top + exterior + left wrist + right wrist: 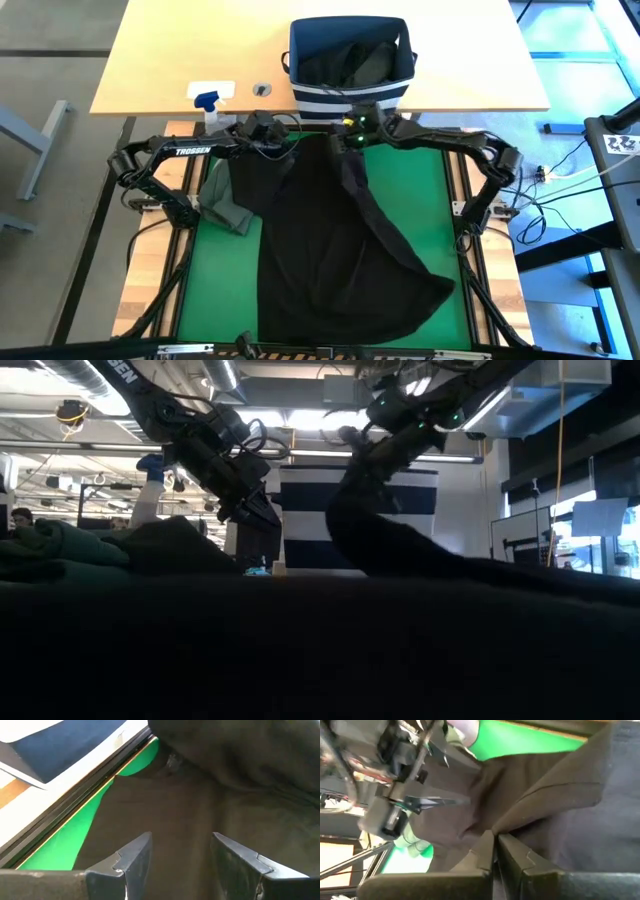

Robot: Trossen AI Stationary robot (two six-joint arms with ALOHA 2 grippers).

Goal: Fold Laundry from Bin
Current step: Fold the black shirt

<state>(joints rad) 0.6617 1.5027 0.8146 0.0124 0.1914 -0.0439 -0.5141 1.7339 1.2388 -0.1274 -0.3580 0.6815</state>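
A large black garment (330, 250) lies spread over the green mat (420, 190). Its far edge is raised to my right gripper (345, 135), which is shut on it just in front of the bin (350, 55). The striped navy bin stands on the wooden top and has dark laundry (350, 62) inside. My left gripper (182, 860) is open over the garment's far left part, with its fingers above the cloth and nothing between them. A grey-green garment (225, 205) lies bunched on the mat's left edge. My right gripper pinches a raised fold at the black garment's far edge (487, 832) between its two shut fingers, slanting down from the far right. The cloth hangs from the fingers (345, 490) as a ridge and runs down onto the mat, where the rest of the garment lies.
A clear spray bottle with a blue nozzle (208, 100) stands by the mat's far left corner. The mat's right part and near left corner are bare green. Cables and a stand (610, 140) lie beyond the table's right side.
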